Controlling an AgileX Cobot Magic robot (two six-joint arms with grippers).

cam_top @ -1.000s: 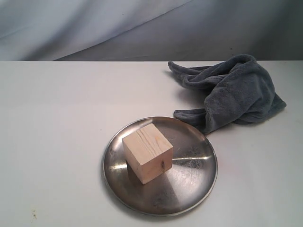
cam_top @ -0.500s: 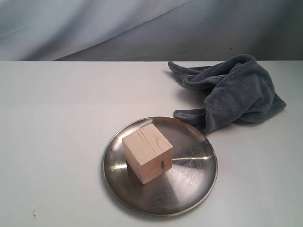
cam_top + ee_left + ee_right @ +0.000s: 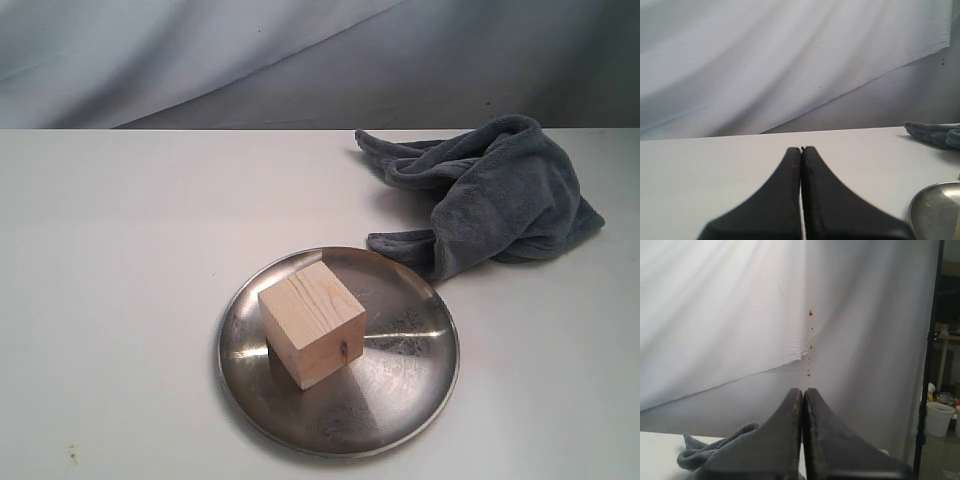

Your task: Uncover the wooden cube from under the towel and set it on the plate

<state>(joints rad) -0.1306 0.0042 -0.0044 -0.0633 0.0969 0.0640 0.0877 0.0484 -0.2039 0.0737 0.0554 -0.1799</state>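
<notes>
The wooden cube (image 3: 311,322) sits on the plate (image 3: 410,385). Left gripper (image 3: 801,150) and right gripper (image 3: 803,391) are closed, empty; best park both clear.

The left hand (image 3: 801,149) is built from two matte black fingers (image 3: 775,205). Each finger is broad at the base and sweeps in a concave curve to a narrow, blunt tip, which gives a flared wedge outline. The inner edges are straight and flat. The right hand (image 3: 802,390) has the same two-finger form. Its fingers (image 3: 835,445) are dark grey to black with a smooth, dull surface.
</notes>
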